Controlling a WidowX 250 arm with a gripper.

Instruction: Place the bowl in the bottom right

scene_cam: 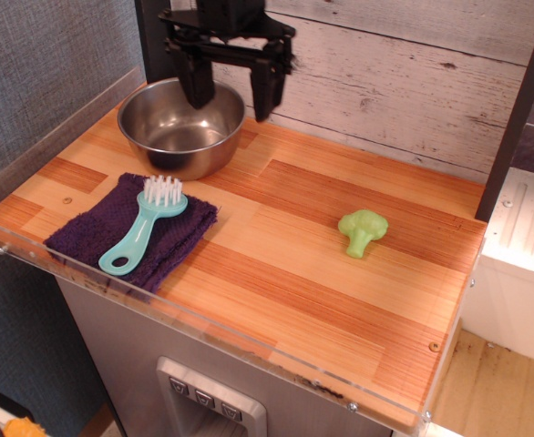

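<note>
While the wooden table (322, 264) backs onto a whitewashed plank wall (413, 73), the bowl (180, 125) sits at its far-left corner; the gripper (229, 89) hangs above the bowl's right rim, jaws wide, its upper body cut off.

Black gripper (230, 94) at top of view, upper body cut off by the frame edge. Pointing down, jaws spread wide apart with nothing between them. Left-side finger (196, 82) in view hangs lower-left, right-side finger (263, 91) a bit further right and slightly lower. Both fingers dark, blocky, tapering at the tips. Crossbar joins them above
</note>
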